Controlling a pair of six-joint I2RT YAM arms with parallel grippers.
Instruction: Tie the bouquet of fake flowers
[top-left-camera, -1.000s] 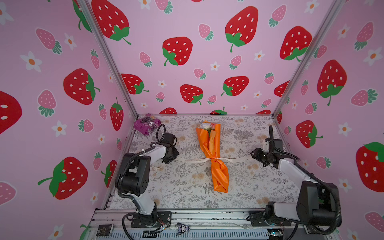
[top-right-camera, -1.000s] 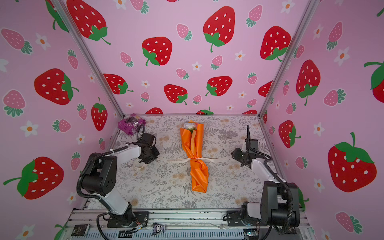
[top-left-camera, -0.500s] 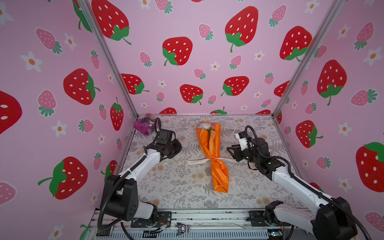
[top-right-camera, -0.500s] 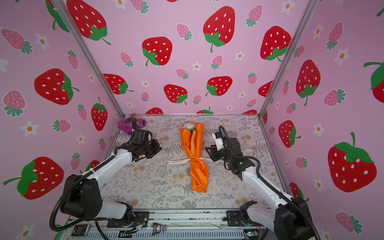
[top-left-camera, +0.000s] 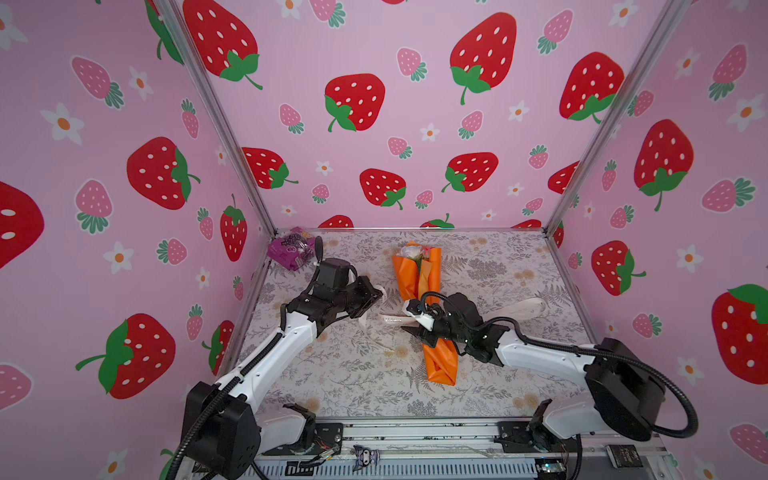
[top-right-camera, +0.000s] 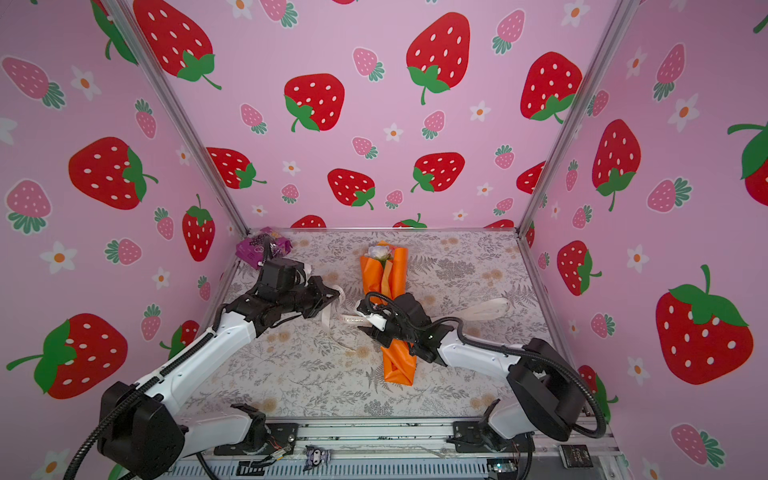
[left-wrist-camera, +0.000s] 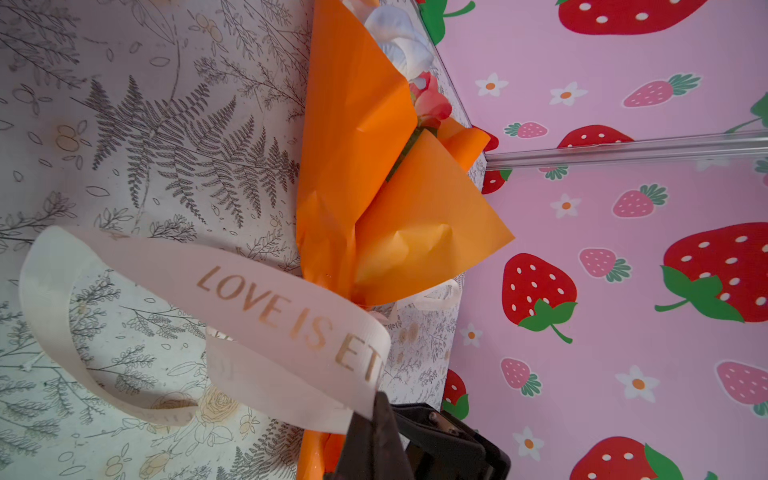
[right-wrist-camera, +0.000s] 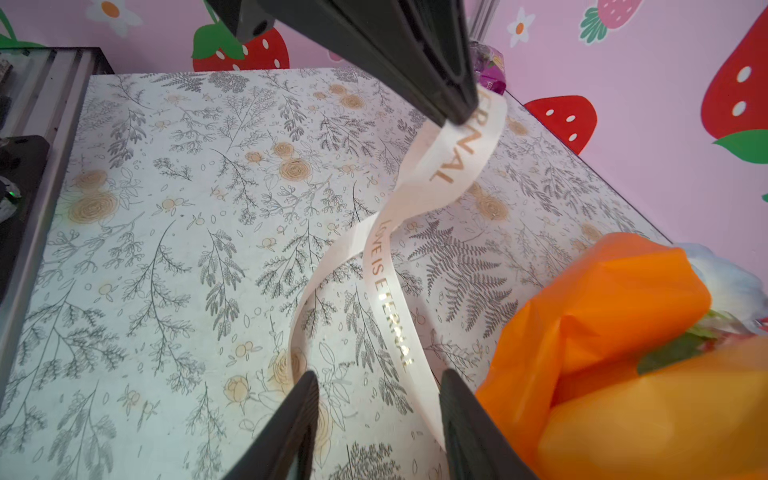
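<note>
The bouquet of fake flowers (top-left-camera: 419, 278) (top-right-camera: 384, 274) lies in orange paper mid-table, with white and pink blooms at its far end (left-wrist-camera: 399, 45). A cream ribbon (top-left-camera: 390, 319) (top-right-camera: 351, 319) printed "LOVE IS ETERNAL" runs from its waist to the left. My left gripper (top-left-camera: 376, 296) (top-right-camera: 334, 296) (left-wrist-camera: 376, 405) is shut on the ribbon partway along, and the ribbon's free end hangs down to the table. My right gripper (top-left-camera: 409, 326) (top-right-camera: 365, 324) (right-wrist-camera: 378, 376) reaches across the bouquet's waist and stands open. The ribbon (right-wrist-camera: 386, 299) passes between its fingers, close to one of them.
A crinkly purple packet (top-left-camera: 291, 249) (top-right-camera: 259, 247) sits in the far left corner. A loop of ribbon (top-left-camera: 528, 306) (top-right-camera: 490, 309) lies right of the bouquet. Strawberry-print walls close three sides, and a metal rail (top-left-camera: 415, 432) runs along the front.
Both arms have stretched toward the middle. My right gripper crossed the bouquet from the right side to its left. My left gripper carried the ribbon closer to the bouquet.
</note>
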